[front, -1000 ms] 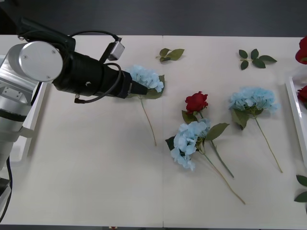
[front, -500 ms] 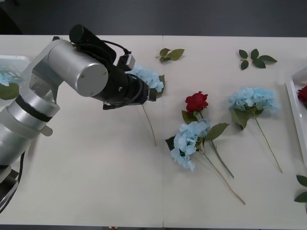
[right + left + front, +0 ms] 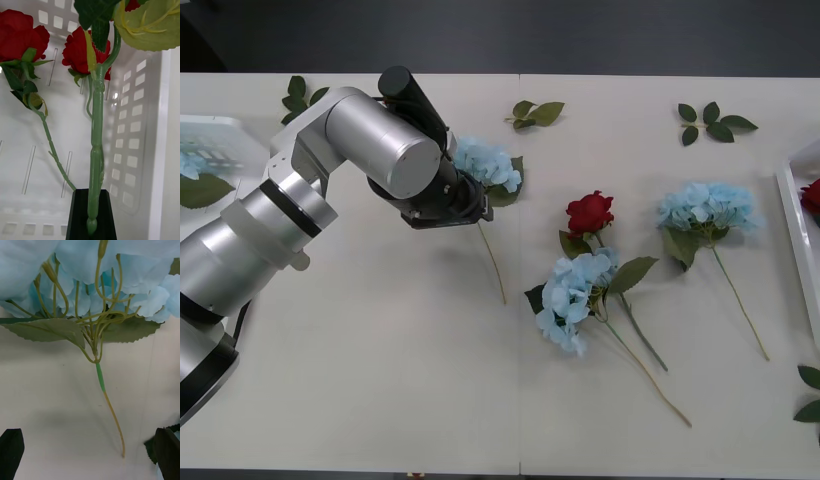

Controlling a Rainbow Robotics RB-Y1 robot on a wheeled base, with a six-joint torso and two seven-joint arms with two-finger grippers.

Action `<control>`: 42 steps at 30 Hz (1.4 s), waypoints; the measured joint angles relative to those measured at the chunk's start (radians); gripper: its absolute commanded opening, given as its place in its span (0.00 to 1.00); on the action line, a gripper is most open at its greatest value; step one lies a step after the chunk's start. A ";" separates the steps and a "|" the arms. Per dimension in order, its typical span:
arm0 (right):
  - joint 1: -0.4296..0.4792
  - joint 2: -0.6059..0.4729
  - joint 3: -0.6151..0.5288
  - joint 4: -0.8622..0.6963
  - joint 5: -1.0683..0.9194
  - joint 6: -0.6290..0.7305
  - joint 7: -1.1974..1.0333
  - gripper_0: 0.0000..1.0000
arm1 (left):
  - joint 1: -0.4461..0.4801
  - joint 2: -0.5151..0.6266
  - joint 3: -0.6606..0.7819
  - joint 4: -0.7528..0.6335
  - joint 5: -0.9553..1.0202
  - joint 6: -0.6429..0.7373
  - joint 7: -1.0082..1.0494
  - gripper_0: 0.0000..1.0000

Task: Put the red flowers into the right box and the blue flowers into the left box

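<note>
Hydrangea (image 3: pixel 485 165), pale blue, lies flat on the table (image 3: pixel 380 380) at the far left-centre, stem trailing toward me; I have my left gripper (image 3: pixel 90 453) directly over it, black fingers spread wide either side of the stem, evidently lined up to take it for the left box (image 3: pixel 210 135). My right gripper (image 3: pixel 92 219) is clamped on a red rose stem (image 3: pixel 96 150), hanging it over the right box (image 3: pixel 135 123) where two roses already lie, presumably for release.
</note>
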 measured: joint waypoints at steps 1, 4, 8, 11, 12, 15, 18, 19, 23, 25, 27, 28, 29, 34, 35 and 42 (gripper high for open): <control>-0.012 0.012 0.000 0.003 0.019 0.000 -0.003 0.00 | -0.007 -0.009 -0.001 0.021 -0.004 0.000 0.001 1.00; -0.038 0.036 0.000 0.005 0.063 0.000 -0.012 0.00 | -0.029 -0.033 -0.013 0.074 -0.027 0.000 0.007 1.00; -0.056 0.048 0.000 0.010 0.101 0.000 -0.013 0.14 | -0.048 -0.056 -0.046 0.117 -0.048 0.000 0.010 1.00; -0.059 0.048 0.000 0.031 0.103 0.000 -0.013 0.25 | -0.048 -0.069 -0.054 0.132 -0.064 0.000 0.011 1.00; -0.059 0.048 0.000 0.042 0.103 0.000 -0.013 0.28 | -0.048 -0.073 -0.055 0.136 -0.068 0.000 0.011 1.00; -0.059 0.048 0.000 0.067 0.103 0.000 -0.013 0.39 | -0.048 -0.080 -0.059 0.139 -0.087 -0.004 0.012 1.00; -0.059 0.048 0.000 0.073 0.123 0.000 -0.013 0.52 | -0.048 -0.081 -0.087 0.139 -0.112 -0.022 0.014 1.00; -0.059 0.048 0.000 0.073 0.126 0.000 -0.013 0.55 | -0.048 -0.081 -0.098 0.139 -0.118 -0.023 0.016 1.00; -0.059 0.048 0.002 0.071 0.126 0.000 -0.013 0.68 | -0.048 -0.082 -0.122 0.139 -0.133 -0.023 0.032 1.00; -0.059 0.048 0.005 0.062 0.126 0.000 -0.013 0.69 | -0.048 -0.091 -0.121 0.144 -0.147 -0.023 0.037 1.00; -0.059 0.048 0.013 0.041 0.126 0.004 -0.013 0.69 | -0.048 -0.106 -0.121 0.158 -0.162 -0.023 0.037 1.00; -0.059 0.048 0.017 0.027 0.126 0.013 -0.013 0.69 | -0.048 -0.115 -0.121 0.168 -0.168 -0.023 0.037 1.00; -0.059 0.048 0.021 0.012 0.125 0.026 -0.013 0.69 | -0.048 -0.125 -0.121 0.181 -0.174 -0.023 0.037 1.00; -0.059 0.048 0.029 -0.057 0.114 0.075 -0.097 0.69 | -0.051 -0.169 -0.121 0.245 -0.205 -0.037 0.037 1.00; -0.059 0.048 0.029 -0.072 0.115 0.085 -0.147 0.69 | -0.053 -0.176 -0.121 0.259 -0.209 -0.047 0.037 1.00; -0.059 0.043 0.029 -0.217 0.198 0.152 -0.428 0.69 | -0.058 -0.199 -0.121 0.296 -0.233 -0.083 0.037 1.00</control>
